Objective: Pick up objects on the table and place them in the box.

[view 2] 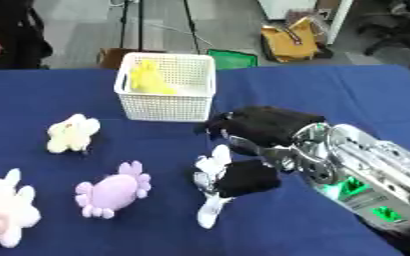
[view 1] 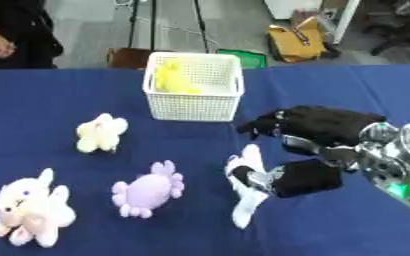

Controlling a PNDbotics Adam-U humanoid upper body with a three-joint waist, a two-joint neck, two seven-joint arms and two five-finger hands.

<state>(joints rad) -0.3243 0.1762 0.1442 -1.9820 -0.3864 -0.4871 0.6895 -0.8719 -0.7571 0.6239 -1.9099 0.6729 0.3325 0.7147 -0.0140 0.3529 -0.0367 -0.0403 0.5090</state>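
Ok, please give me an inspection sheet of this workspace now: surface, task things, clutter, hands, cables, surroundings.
Surface: blue table cloth.
Task things: white basket holds a yellow toy; pale yellow plush, purple plush and white-pink plush lie on the cloth; white plush is under the right hand.
Clutter: nothing seen.
Hands: right hand open above the white plush; left hand not in view.
Cables: nothing seen on the table.
Surroundings: yellow bag and stand legs on the floor.
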